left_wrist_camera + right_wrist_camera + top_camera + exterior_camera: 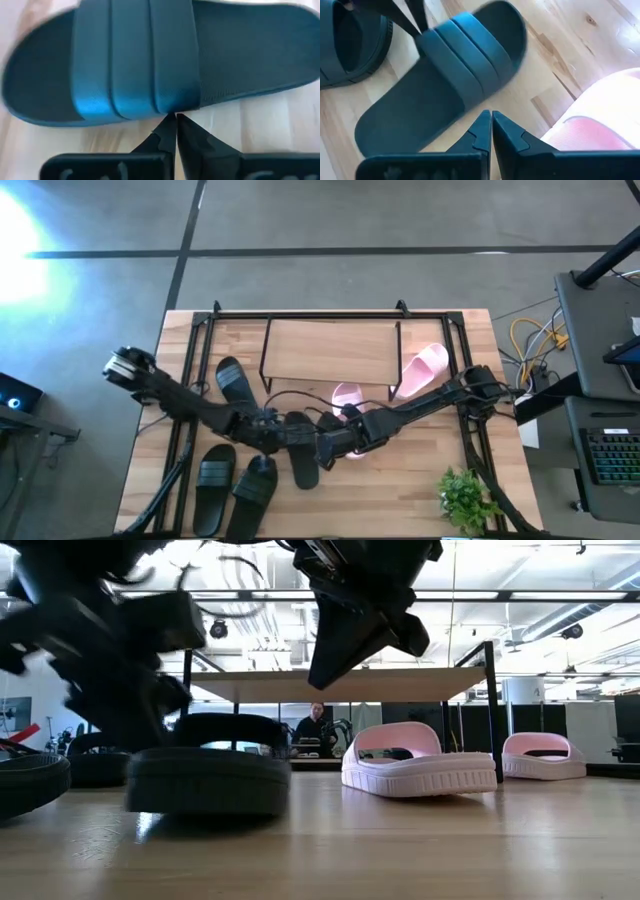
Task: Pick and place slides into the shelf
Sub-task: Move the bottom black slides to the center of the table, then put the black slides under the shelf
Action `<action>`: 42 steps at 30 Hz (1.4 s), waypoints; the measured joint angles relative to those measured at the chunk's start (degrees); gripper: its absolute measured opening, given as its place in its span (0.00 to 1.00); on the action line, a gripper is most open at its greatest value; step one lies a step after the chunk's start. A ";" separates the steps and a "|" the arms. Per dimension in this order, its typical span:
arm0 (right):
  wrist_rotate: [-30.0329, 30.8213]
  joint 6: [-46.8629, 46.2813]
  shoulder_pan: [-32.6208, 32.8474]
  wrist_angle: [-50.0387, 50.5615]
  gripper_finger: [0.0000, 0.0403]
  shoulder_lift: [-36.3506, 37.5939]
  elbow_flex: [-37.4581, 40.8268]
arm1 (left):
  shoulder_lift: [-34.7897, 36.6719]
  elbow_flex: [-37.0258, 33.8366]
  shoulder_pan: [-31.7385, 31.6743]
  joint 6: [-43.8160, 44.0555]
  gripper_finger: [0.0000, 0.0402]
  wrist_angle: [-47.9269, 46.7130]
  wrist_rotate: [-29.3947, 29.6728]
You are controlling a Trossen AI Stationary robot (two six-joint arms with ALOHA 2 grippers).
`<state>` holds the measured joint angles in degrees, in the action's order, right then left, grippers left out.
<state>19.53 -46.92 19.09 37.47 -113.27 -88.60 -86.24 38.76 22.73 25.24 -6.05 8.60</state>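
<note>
A black slide [300, 455] [210, 775] [150, 50] [445, 95] lies sole-down on the table in front of the shelf [330, 350] [330, 685]. My left gripper [272, 430] [175, 117] is shut, low at this slide's side. My right gripper [330, 448] [491, 116] is shut and hangs above the table [330, 670], over the slide's other side, touching nothing. Three more black slides [235, 380] [215, 475] [255, 485] lie at the left. Two pink slides [347, 395] [420, 370] rest sole-down by the shelf's right end. My left gripper meets the black slide with its shut fingertips at the strap's base [172, 107], on the slide's long side, midway along. The fingers come low, slanting down from the table's left, across the slide. The slide lies flat on its sole on the table.
A black metal frame [190, 370] runs along the table's left, far and right sides. A small green plant [465, 495] stands at the near right corner. A person [317, 725] sits far behind the table. Bare wood [400, 490] shows near the front edge.
</note>
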 joint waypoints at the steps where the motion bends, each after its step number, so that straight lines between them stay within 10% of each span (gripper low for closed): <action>1: -0.02 0.00 0.00 0.09 0.02 0.00 0.00 | -1.63 0.34 -0.60 -0.21 0.00 1.70 -0.30; 12: -3.04 -1.30 1.05 2.79 0.02 0.35 0.05 | -5.87 5.03 -5.64 -4.64 0.00 2.07 -0.48; 22: -3.08 -2.56 2.38 2.63 0.02 0.35 0.09 | 11.89 4.77 -0.22 5.71 0.00 -26.27 -2.10; 30: -2.56 -0.42 2.24 2.50 0.02 0.35 -0.06 | 28.44 5.26 4.49 29.51 0.00 -58.36 19.75; 36: -2.51 2.30 1.14 2.52 0.02 0.48 -1.54 | 33.91 4.21 -7.49 36.27 0.00 -75.45 24.97; 42: -1.43 2.36 -1.78 2.47 0.02 1.44 -3.02 | 37.44 1.36 -26.42 31.96 0.00 -63.19 17.69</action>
<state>18.10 -44.56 17.32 39.94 -111.83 -91.62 -48.81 40.13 -3.69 57.20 -69.24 26.29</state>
